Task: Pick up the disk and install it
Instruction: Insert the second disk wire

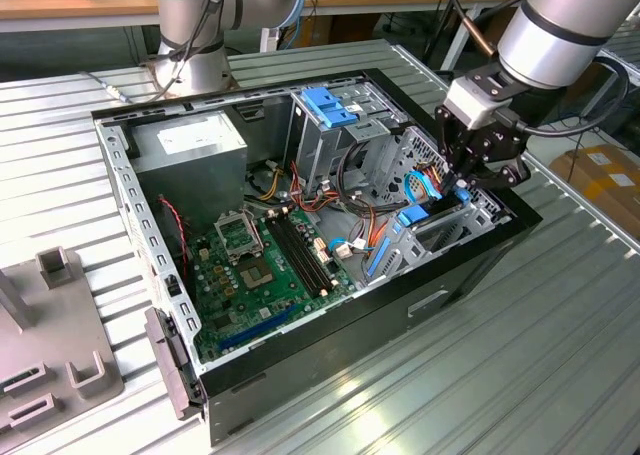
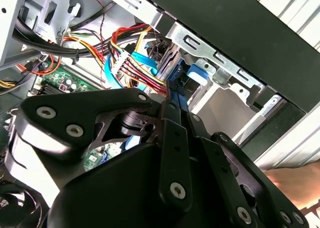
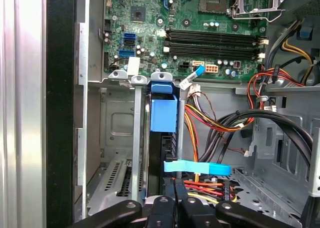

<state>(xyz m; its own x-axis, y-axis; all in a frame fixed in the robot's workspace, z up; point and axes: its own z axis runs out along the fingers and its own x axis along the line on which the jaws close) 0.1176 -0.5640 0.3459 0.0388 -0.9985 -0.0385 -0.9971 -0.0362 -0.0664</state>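
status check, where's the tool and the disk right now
Tool down at the drive bay by the case's front wall. Disk on edge in the bay slot, blue rail showing. Cable bundle close beside.

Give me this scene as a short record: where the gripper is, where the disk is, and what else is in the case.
gripper: over the drive bay, at the case's end on the exterior view's right
disk: on edge between the bay's metal guides, just ahead of the gripper in the first wrist view
case: open, lying on a ribbed metal table
inside: motherboard, power supply, cables
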